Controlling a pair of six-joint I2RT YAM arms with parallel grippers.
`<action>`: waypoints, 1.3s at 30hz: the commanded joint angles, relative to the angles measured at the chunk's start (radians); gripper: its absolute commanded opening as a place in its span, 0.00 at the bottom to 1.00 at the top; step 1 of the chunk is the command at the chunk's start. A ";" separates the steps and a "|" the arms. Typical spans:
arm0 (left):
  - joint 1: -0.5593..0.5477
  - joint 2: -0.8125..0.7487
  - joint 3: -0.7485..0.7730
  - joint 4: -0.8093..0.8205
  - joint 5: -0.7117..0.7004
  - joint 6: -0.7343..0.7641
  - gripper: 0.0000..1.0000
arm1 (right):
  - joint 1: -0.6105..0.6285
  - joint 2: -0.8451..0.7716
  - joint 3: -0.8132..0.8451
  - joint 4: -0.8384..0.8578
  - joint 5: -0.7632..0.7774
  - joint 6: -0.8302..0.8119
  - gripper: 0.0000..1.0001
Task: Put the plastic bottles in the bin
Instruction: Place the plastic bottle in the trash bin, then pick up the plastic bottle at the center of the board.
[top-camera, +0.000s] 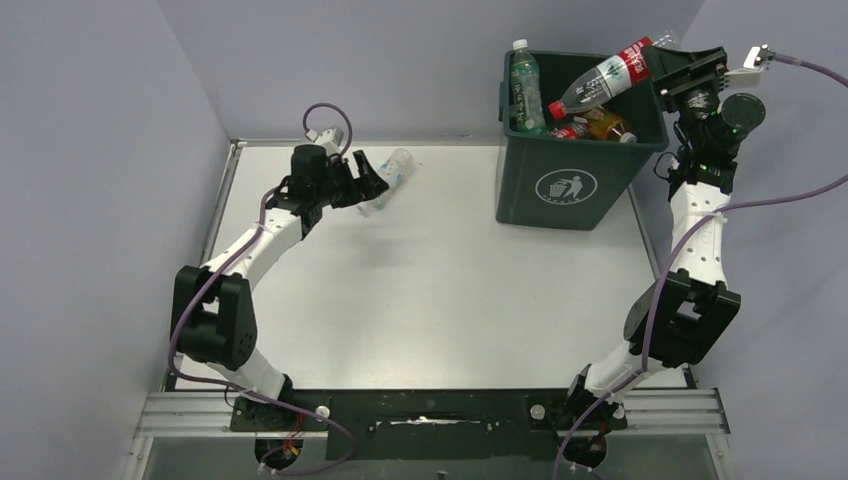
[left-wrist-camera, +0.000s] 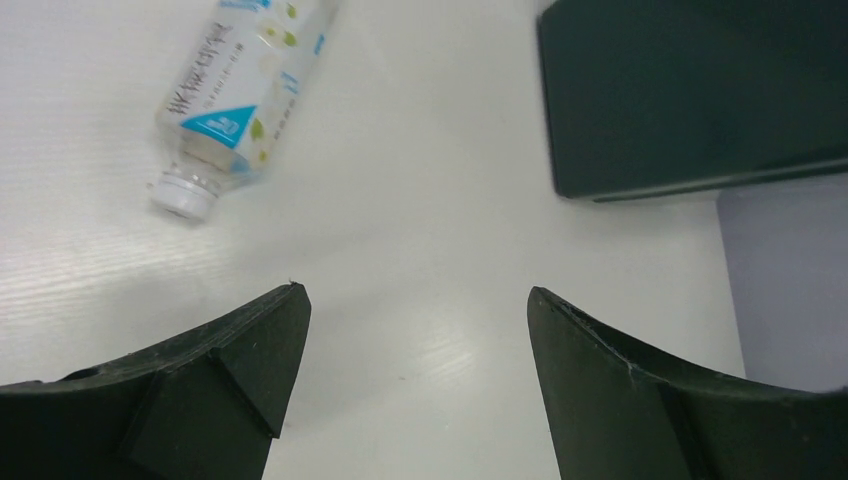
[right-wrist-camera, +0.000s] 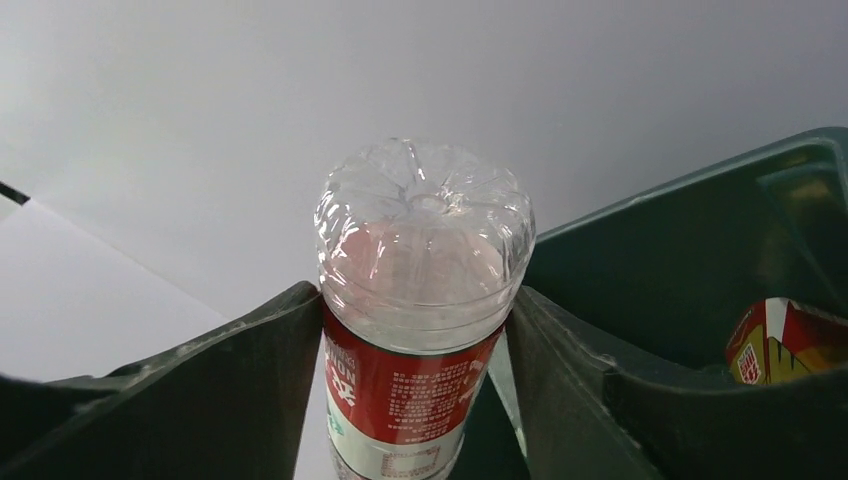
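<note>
The right jaws are releasing a red-labelled bottle (top-camera: 610, 75) near its base, slanting over the bin (top-camera: 530, 195) at upper right, which seems nearly full, so it is risking bouncing out, while the left jaws are gaping near a clear bottle (left-wrist-camera: 240, 90) on the surface (top-camera: 420, 300).
</note>
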 joint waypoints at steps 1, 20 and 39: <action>0.049 0.082 0.118 0.051 -0.055 0.075 0.80 | 0.000 0.024 0.089 0.054 0.052 -0.003 0.72; 0.102 0.502 0.494 0.053 0.021 0.304 0.81 | 0.110 -0.147 -0.008 -0.226 -0.008 -0.246 0.98; -0.006 0.781 0.709 -0.109 -0.011 0.405 0.82 | 0.321 -0.501 -0.422 -0.465 0.020 -0.421 0.99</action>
